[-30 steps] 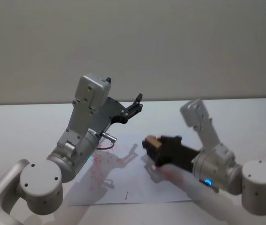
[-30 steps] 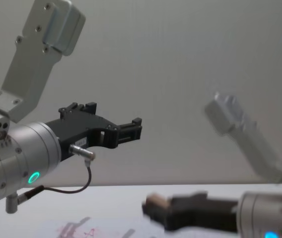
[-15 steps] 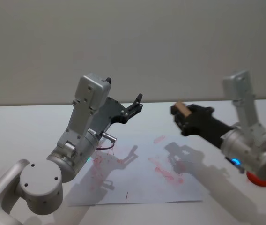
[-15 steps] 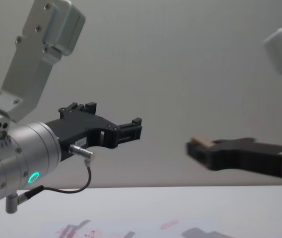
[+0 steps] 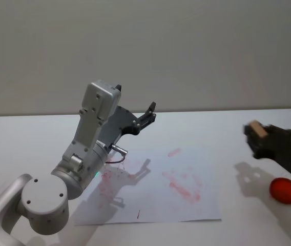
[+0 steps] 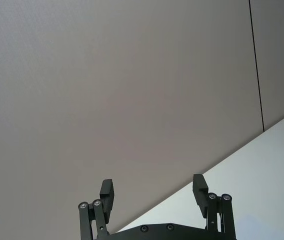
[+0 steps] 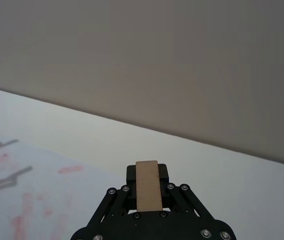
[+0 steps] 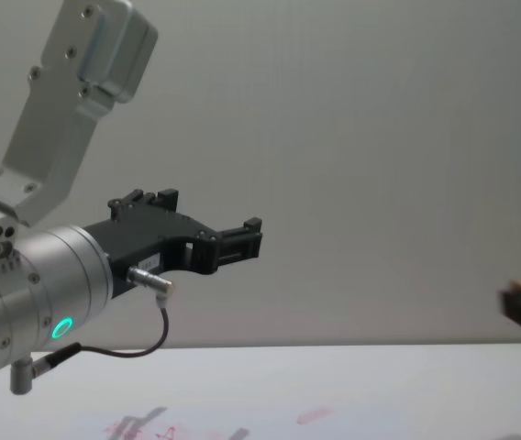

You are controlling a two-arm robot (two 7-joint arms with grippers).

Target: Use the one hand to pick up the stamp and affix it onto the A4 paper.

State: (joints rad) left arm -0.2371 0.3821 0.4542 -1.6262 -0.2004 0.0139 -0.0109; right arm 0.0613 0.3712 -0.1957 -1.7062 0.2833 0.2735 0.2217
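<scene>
now | right end effector [image 7: 148, 192] pinching stamp [image 7: 148, 185] | right of a4 paper [image 5: 156, 189]

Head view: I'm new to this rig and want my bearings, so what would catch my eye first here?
The raised left gripper hangs open above the far left part of the A4 paper, which lies mid-table covered in pink-red stamped marks. At the right edge, off the sheet, the right gripper holds the tan stamp clamped at its tip. Just nearer than it sits a round red ink pad.
</scene>
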